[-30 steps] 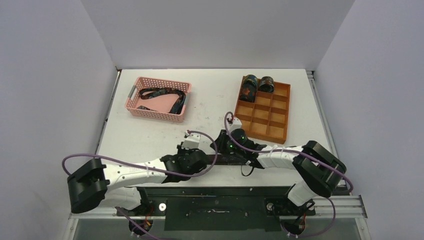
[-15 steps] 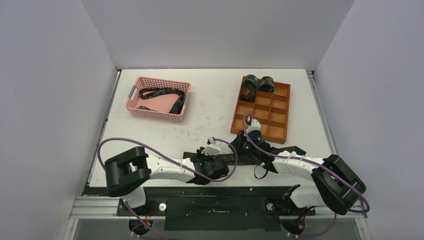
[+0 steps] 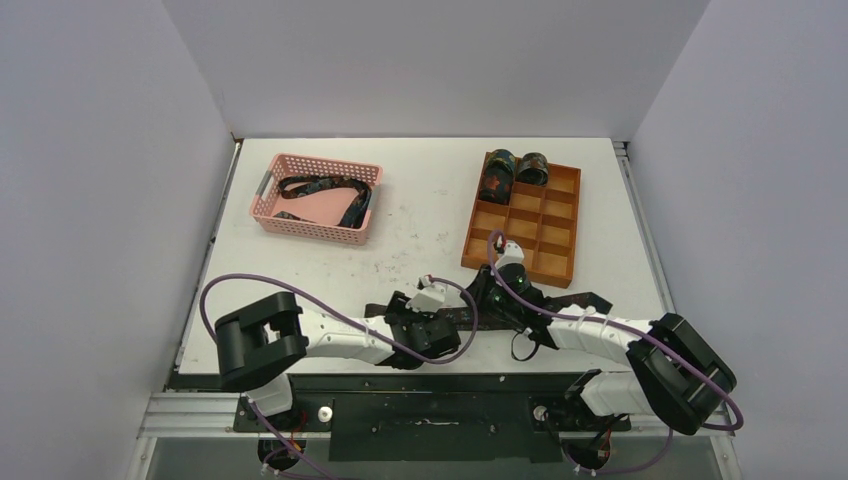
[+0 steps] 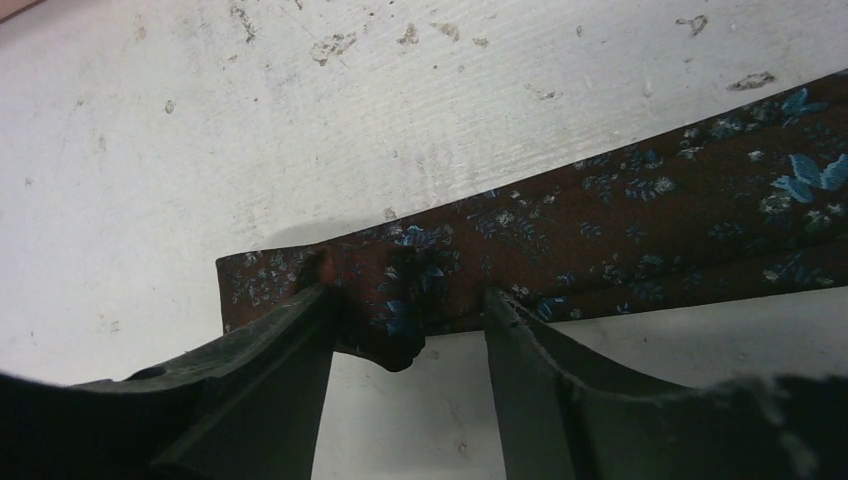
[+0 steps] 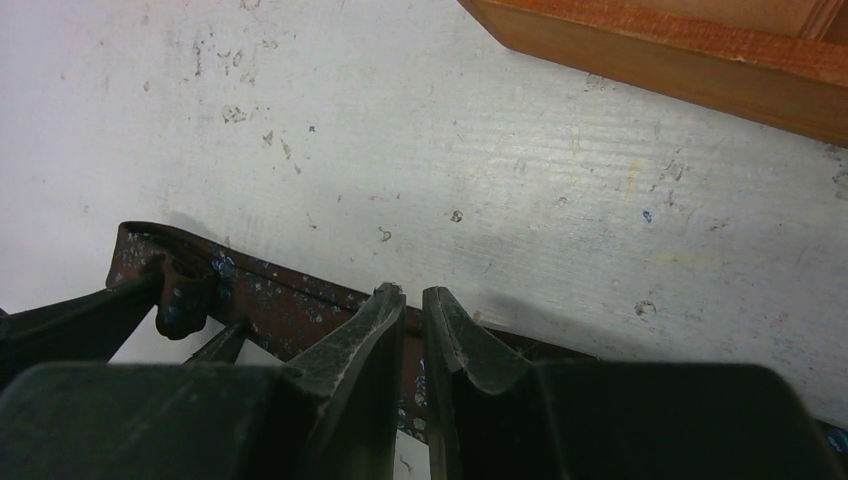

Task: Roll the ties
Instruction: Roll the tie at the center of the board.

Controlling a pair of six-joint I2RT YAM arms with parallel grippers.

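Left gripper (image 4: 410, 293): jaws standing apart, low over the tabletop close to its near edge, straddling the narrow squared-off end of the flat tie (image 4: 650, 220). A small curl of that end hangs between the fingers, and one finger (image 4: 290, 340) touches the fabric at the tip, but nothing is clamped.
Right gripper (image 5: 413, 292): fingers drawn together to a sliver, down on the same tie further along to the right. Speckled fabric shows in the slit between them, so from where I stand it looks pinched on the cloth.
Tabletop (image 3: 420, 200): white, scuffed and dotted with small marks.
Wooden tray (image 3: 504, 213): orange-brown and divided into compartments, toward the far-right corner. Its near wall is just beyond the right gripper.
Pink basket (image 3: 315, 228): perforated, toward the far-left corner, well apart from both grippers.
Flat tie: dark brown with small blue flowers, stretched left to right along the near edge. It runs from the left gripper, through the right one, to a wider pointed end beyond the right arm.
Basket tie (image 3: 325, 187): a loose dark loop lying inside the pink basket.
Rolled ties (image 3: 498, 172): three dark patterned cylinders close together in the tray's far-left compartments.
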